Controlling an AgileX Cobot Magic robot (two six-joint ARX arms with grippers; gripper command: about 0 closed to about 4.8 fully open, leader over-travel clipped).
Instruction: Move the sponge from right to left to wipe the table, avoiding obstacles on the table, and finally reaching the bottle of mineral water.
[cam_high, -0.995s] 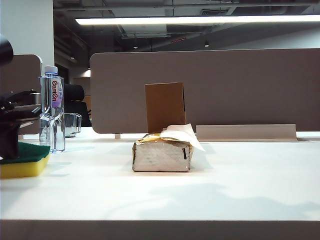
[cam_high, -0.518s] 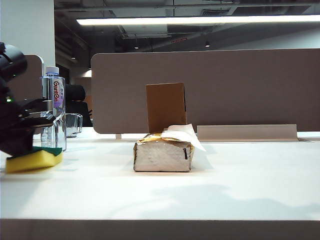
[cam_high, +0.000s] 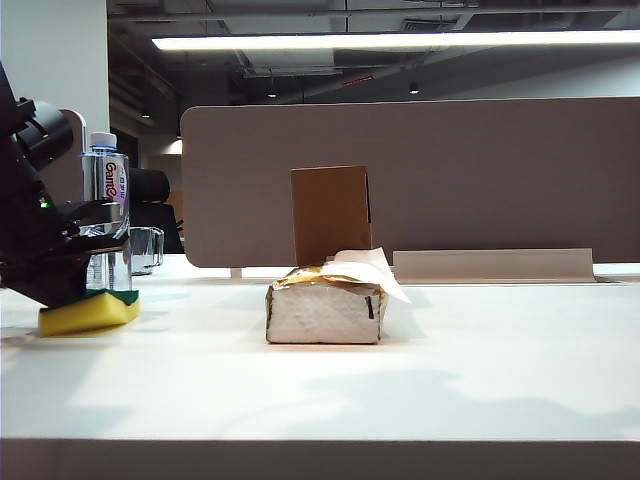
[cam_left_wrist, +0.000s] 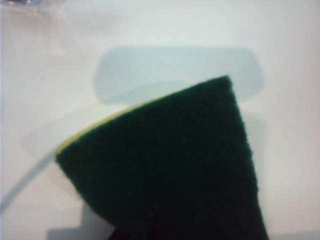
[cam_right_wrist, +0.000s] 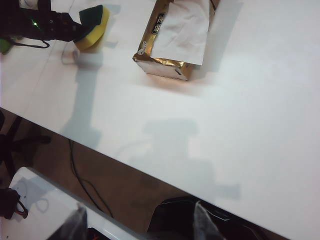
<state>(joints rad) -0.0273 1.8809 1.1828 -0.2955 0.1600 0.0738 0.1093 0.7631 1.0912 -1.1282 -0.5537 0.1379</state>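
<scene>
In my left gripper (cam_high: 95, 290) the sponge (cam_high: 88, 314) is soft yellow foam under coarse, matt green scouring fibre. The table (cam_high: 330, 385) looks smooth, faintly glossy white; the tissue box (cam_high: 323, 310) shows crumpled, shiny wrapping and matt paper.

A rectangular yellow foam sponge with a dark green scouring face (cam_left_wrist: 170, 165) fills the close, blurred frame, one corner tilted over the smooth white table top (cam_left_wrist: 280, 60), which shows pale shadows beyond the sponge.

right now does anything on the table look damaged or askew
The tissue box mid-table is crumpled, a sheet spilling out, cardboard flap upright. The sponge, gripped in the left tool at the bottle, sits tilted.
</scene>
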